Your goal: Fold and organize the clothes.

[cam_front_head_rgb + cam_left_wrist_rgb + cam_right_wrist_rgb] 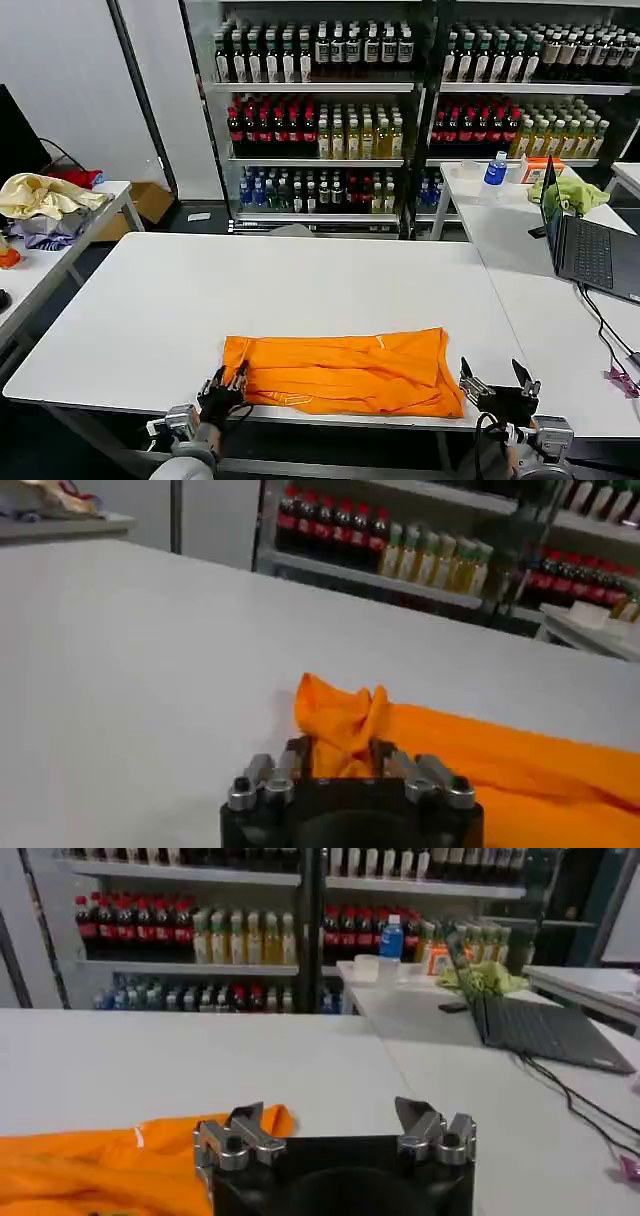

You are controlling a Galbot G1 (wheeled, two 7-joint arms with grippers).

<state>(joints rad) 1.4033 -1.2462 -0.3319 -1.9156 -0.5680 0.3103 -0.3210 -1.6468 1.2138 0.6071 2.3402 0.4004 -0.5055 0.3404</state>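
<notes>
Already lay half-folded at the near edge of the surface [150, 300]: shirt [345, 370]. Left hand [226, 384] pinched its bunched corner; right hand [497, 378] gaped empty beside the other end. Risked thin fabric slipping free, or a skewed fold from lifting one-sided.

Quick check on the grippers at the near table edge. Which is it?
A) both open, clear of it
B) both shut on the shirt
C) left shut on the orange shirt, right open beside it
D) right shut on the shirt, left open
C: the left gripper pinches a bunched corner of the orange T-shirt, while the right gripper has its jaws spread, empty, just off the shirt's other end.
</notes>
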